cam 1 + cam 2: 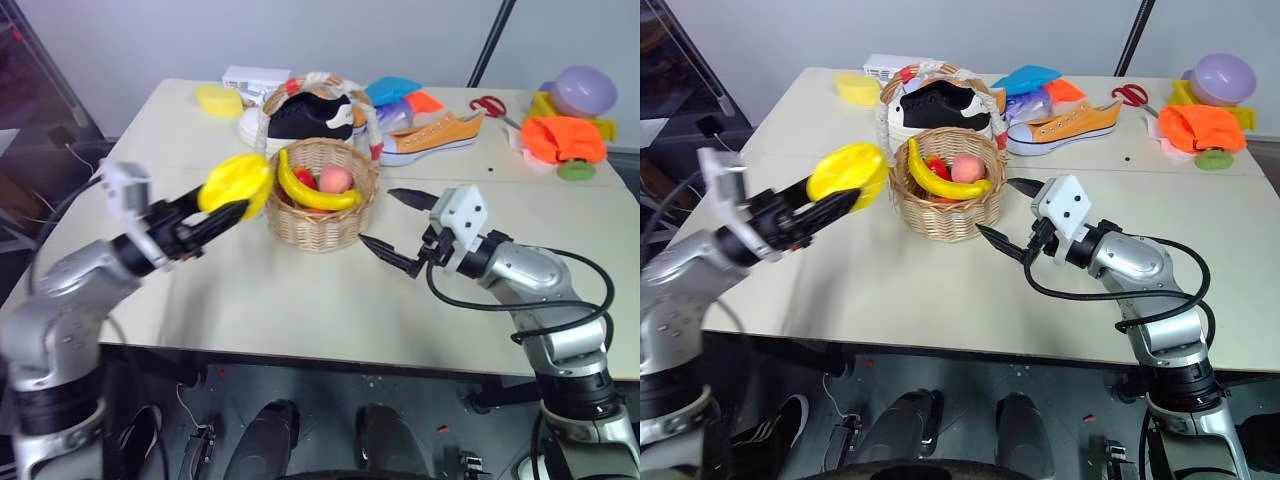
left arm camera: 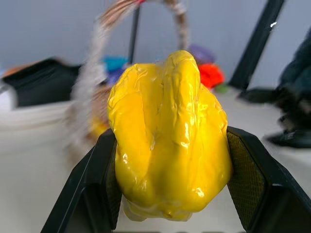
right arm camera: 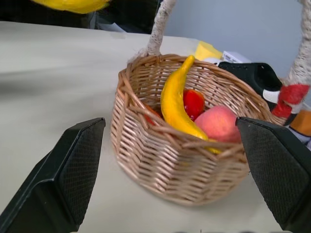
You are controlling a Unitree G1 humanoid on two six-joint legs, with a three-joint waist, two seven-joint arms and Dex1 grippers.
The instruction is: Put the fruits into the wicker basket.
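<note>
A ridged yellow starfruit (image 1: pixel 238 183) hangs in the air just left of the wicker basket (image 1: pixel 322 222), and my left gripper (image 1: pixel 232 203) is shut on it. In the left wrist view the starfruit (image 2: pixel 170 131) sits squeezed between both black pads (image 2: pixel 243 174). The basket stands mid-table and holds a yellow banana (image 1: pixel 315 192), a pink peach (image 1: pixel 336 178) and a red piece (image 1: pixel 306 180). Its tall handle (image 1: pixel 372 125) is wrapped in white and red. My right gripper (image 1: pixel 397 225) stands open just right of the basket, its fingers pointing at the basket's wall (image 3: pixel 160 160).
Behind the basket lie a black shoe (image 1: pixel 310 115), an orange shoe (image 1: pixel 440 135) and a flat yellow sponge (image 1: pixel 218 100). At the far right are red scissors (image 1: pixel 490 105), an orange cloth (image 1: pixel 562 138) and a purple bowl (image 1: pixel 585 90). The table's front edge runs below both arms.
</note>
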